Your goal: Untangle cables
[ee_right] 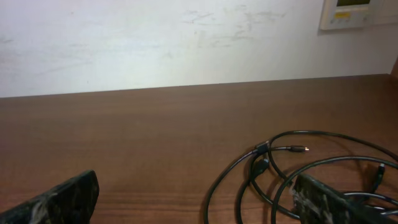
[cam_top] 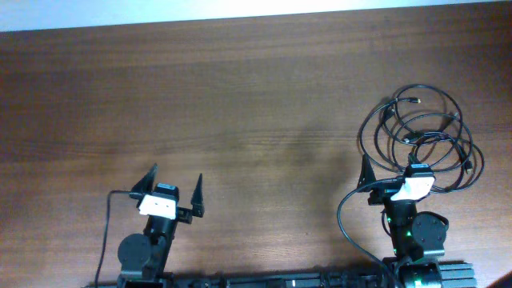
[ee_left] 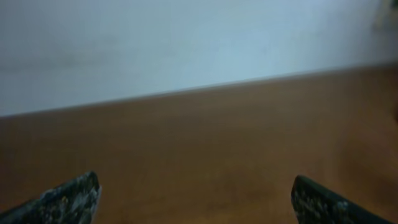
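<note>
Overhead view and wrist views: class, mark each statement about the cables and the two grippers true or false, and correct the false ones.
1. The thin black looped cables lie on the brown wooden table just ahead of the right gripper. True.
2. The left gripper is shut on a cable. False: its fingers stand wide apart over bare table, with no cable near them.
3. The right gripper is open. True.
4. The cables are laid out straight and apart from one another. False: they overlap in loose, crossing rings.
5. A small plug end shows in the right wrist view. True.
</note>
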You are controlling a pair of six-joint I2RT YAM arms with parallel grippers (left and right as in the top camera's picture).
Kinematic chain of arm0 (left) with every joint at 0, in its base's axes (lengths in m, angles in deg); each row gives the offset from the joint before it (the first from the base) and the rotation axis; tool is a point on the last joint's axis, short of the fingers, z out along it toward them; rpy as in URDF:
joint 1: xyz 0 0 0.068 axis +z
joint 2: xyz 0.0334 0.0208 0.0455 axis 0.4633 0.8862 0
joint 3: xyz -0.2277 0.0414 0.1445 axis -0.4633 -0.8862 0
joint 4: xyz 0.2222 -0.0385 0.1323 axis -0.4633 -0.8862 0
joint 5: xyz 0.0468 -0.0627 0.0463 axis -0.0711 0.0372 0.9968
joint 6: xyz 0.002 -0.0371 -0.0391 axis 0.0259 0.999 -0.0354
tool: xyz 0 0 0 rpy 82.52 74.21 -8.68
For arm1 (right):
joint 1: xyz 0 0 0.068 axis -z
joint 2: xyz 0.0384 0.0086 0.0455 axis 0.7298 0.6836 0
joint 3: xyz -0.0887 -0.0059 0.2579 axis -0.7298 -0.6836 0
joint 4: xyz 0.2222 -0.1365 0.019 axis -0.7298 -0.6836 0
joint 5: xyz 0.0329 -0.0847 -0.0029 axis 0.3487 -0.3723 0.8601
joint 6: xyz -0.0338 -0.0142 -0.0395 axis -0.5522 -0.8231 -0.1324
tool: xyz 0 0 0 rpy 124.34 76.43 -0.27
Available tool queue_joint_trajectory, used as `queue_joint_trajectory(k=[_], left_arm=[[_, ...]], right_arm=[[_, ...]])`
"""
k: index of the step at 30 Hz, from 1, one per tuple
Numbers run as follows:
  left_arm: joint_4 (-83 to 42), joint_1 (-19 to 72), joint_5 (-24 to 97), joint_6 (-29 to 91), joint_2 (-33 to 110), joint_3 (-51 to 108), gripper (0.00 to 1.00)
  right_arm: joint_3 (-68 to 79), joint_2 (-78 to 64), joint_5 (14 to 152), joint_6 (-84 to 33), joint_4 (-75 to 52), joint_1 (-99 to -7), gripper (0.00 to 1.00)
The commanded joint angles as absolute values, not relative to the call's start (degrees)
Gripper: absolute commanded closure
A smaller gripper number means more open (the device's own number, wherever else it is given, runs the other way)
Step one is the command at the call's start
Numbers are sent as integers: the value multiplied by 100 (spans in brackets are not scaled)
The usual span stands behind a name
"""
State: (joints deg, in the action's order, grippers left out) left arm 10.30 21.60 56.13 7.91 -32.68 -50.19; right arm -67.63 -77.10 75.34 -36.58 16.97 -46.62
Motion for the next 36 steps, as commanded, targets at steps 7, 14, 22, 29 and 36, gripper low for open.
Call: queue_joint_trajectory(k=[7, 14, 22, 29, 36], left_arm=[[953, 2215, 5307, 326, -3294, -5061, 1], [956, 2215, 5307, 326, -3290, -5059, 1], [953, 2215, 5307, 328, -3290, -5059, 1], [956, 2215, 5307, 326, -3290, -5059, 1], [956, 2215, 5307, 328, -3290, -5059, 1]], right_arm=[[-6792, -7743, 7600, -3676, 1667, -4638, 1], [-6792, -7739, 7598, -3676, 1667, -4638, 1], [-6792, -7736, 7600, -3676, 1667, -4638, 2], [-6792, -7736, 7598, -3676, 1667, -4638, 1], [-6792, -7736, 7600, -3676, 1667, -4638, 1]])
